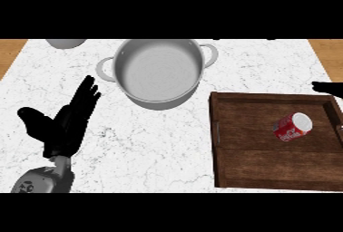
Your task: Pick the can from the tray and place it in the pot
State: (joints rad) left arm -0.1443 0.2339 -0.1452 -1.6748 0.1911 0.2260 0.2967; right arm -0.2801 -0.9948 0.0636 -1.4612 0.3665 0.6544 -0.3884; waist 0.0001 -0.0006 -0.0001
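Note:
A red can [292,127] with a white end stands upright in the dark wooden tray [268,170] at the right of the counter. The silver pot [159,71] with two handles stands at the back centre, nothing inside it. My left hand [66,122] rests open at the left, fingers straight and pointing up towards the pot. Only a black tip of my right hand [330,88] shows at the right edge, just above the tray's far rim and apart from the can; the rest is cut off by the view.
A pale rounded object [65,43] sits at the counter's back left, partly cut off. White marble counter [154,149] lies between my left hand and the tray. Wooden floor shows past both back corners.

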